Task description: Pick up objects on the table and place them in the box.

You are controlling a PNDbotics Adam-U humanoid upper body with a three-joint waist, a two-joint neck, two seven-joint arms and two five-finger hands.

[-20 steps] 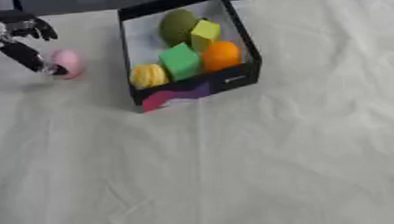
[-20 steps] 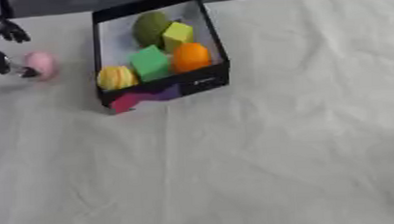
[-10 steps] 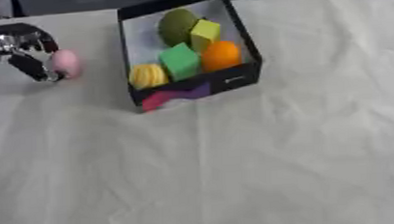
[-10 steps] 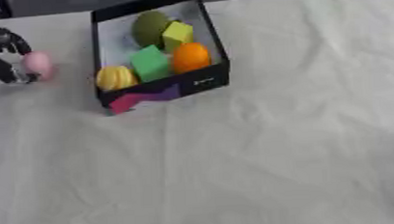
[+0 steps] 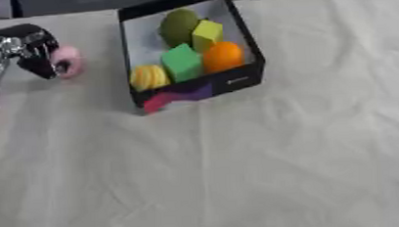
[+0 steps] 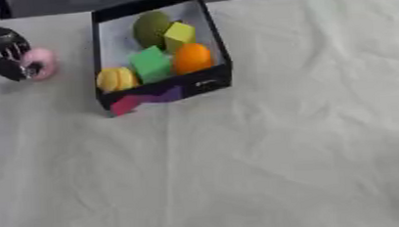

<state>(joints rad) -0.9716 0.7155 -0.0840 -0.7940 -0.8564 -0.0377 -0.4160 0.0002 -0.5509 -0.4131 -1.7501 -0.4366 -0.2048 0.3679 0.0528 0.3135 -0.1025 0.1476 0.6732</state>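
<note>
Pink, rounded and small, the one loose object (image 6: 42, 62) lay on the white tablecloth (image 5: 240, 172) near the table's far left edge, well to the left of the box (image 5: 235, 79) and apart from it. The robot's left hand (image 5: 30, 51), black with a silver wrist, came in from the left side and was curled against the pink object, its dark fingers (image 6: 8, 66) bent along the object's left side and touching it. Whether the thumb had closed on the far side could not be told, and neither view showed if the object was lifted off the cloth or resting on it.

The box, black outside and pale inside with a pink and purple patch on its near wall, sat askew toward the far middle of the table. Inside it were five items packed close together: an olive-green rounded fruit (image 5: 178, 26) at the far end, a yellow-green block (image 5: 207, 32) just beside it, an orange (image 5: 224, 56) at the near right, a green block (image 5: 181, 62) in the middle, and a yellow ridged piece (image 5: 148, 77) at the near left corner.

The cloth was creased, with folds running toward the near edge. The right hand did not appear in either view.
</note>
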